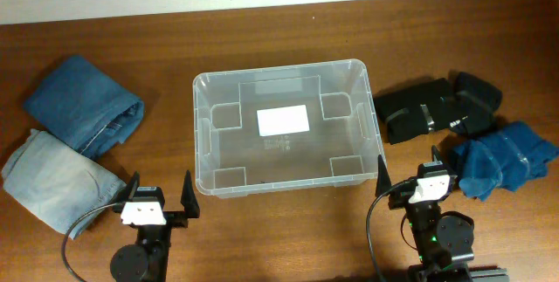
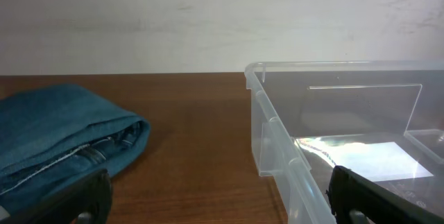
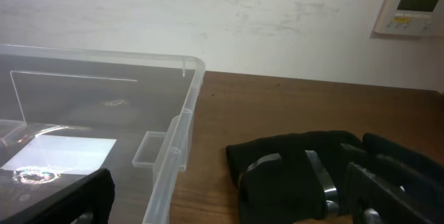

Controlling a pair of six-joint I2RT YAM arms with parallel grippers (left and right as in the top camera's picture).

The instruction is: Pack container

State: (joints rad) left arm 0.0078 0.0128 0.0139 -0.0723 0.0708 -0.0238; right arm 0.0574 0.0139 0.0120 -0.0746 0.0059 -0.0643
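Sitting in the middle of the bench (image 1: 262, 33), the bin (image 1: 288, 155) is empty, its long side running 9 to 3 o'clock. The left tool (image 1: 160, 190) and right tool (image 1: 409, 173) are wide open, holding nothing. The black cloth (image 1: 419, 112) lies at 12 o'clock from the right tool, the nearer one.

We take this for a robotics lab or test room, not a home. The left arm (image 1: 140, 260) and the right arm (image 1: 441, 234), both trailing black cables, stand at the near edge of a wooden table (image 1: 288, 20). Beyond its far edge rises a plain, scuffed white wall (image 3: 208, 16), which carries a wall controller (image 3: 415, 3) with a small screen towards the far right corner. Folded jeans (image 1: 83, 106) by the left edge and a clear container (image 1: 203, 142) mid-table sit in tidy order.
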